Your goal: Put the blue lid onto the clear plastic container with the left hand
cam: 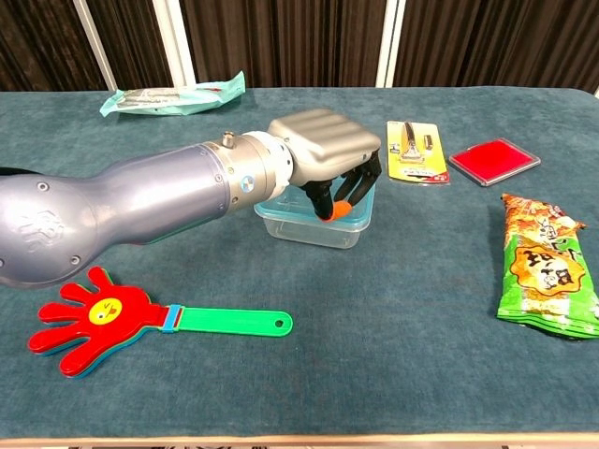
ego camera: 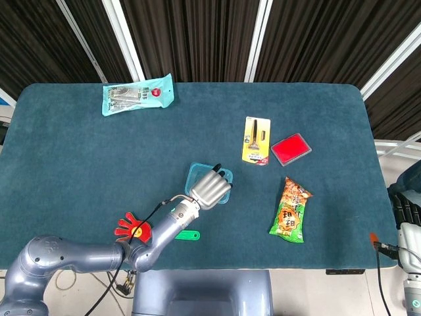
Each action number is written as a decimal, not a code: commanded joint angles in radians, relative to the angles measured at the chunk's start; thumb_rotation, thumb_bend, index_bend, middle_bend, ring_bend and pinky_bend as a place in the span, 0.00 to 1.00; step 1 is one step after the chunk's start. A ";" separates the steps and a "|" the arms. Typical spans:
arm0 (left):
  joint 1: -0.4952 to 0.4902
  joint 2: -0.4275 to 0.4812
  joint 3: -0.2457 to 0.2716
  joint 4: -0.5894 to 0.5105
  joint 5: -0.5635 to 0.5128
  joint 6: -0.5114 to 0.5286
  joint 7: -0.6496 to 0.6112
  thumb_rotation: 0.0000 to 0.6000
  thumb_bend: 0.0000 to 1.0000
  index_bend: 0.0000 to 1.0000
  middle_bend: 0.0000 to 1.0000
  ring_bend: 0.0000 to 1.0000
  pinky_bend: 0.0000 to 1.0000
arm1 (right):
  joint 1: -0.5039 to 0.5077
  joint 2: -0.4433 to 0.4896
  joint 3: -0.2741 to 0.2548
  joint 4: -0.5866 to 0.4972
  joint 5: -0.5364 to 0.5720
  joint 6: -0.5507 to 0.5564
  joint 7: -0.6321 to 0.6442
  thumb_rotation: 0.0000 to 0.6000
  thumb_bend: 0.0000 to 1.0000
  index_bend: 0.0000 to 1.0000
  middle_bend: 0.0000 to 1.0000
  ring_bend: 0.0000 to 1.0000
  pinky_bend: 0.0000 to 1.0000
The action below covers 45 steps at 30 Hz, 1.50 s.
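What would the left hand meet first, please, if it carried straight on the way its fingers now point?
Probably the blue lid on the clear plastic container: the left hand has its fingers curled down over it, seemingly touching already, though depth is unclear.

this looks like a lab or test room to me: my surface (ego camera: 79,164) is a desk under teal felt, dark pleated curtains (ego camera: 191,36) with white posts (ego camera: 125,39) close off the back, loose cables (ego camera: 122,284) hang below the front edge, and unrelated props lie scattered
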 commanded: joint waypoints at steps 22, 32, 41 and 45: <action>-0.008 -0.055 0.036 0.064 0.027 -0.001 0.023 1.00 0.56 0.67 0.54 0.32 0.18 | -0.004 -0.003 -0.003 0.006 -0.005 0.004 0.008 1.00 0.34 0.00 0.01 0.00 0.00; -0.003 -0.070 0.044 0.097 0.034 -0.007 0.032 1.00 0.56 0.67 0.54 0.31 0.18 | -0.006 -0.005 -0.004 0.010 -0.007 0.005 0.011 1.00 0.34 0.00 0.01 0.00 0.00; 0.003 -0.082 0.051 0.128 0.039 -0.018 0.037 1.00 0.56 0.67 0.54 0.31 0.18 | -0.004 -0.002 -0.002 0.006 -0.004 0.003 0.008 1.00 0.34 0.00 0.01 0.00 0.00; 0.002 -0.089 0.050 0.144 0.037 -0.023 0.044 1.00 0.56 0.67 0.54 0.31 0.18 | -0.004 -0.003 -0.001 0.007 -0.004 0.003 0.009 1.00 0.34 0.00 0.01 0.00 0.00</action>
